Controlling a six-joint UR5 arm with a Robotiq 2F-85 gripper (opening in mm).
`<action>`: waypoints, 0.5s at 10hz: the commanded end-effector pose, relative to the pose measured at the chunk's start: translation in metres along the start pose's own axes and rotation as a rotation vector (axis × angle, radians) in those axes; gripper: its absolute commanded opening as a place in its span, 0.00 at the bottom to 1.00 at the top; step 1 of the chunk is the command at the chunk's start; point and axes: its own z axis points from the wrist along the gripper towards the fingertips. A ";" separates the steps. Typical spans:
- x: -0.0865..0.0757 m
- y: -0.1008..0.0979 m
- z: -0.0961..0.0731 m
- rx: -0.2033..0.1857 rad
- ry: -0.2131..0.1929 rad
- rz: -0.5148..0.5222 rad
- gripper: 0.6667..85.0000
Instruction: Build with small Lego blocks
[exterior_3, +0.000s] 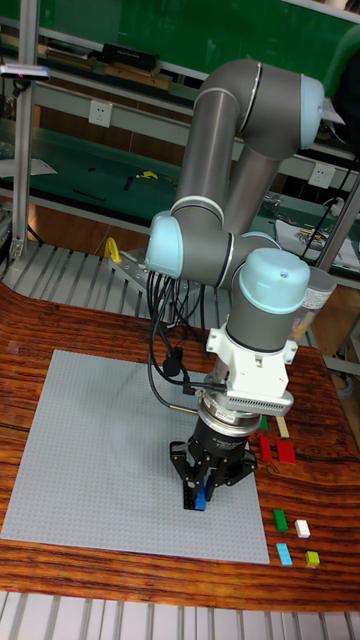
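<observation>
Jaws (201, 493) around one blue brick (202, 497)

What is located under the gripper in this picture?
The gripper holds a blue block between its fingers, just above the grey baseplate. Only bare baseplate shows around it. Whether the block touches the plate is hidden by the fingers and block.

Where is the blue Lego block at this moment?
In the tall fixed view, the blue block sits between the tool's fingers, low over the grey baseplate's right part.
</observation>
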 end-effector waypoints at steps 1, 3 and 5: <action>0.000 0.000 -0.001 0.002 -0.002 -0.002 0.13; 0.000 0.000 -0.001 0.006 -0.001 -0.004 0.17; 0.000 0.000 -0.001 0.006 -0.003 -0.006 0.17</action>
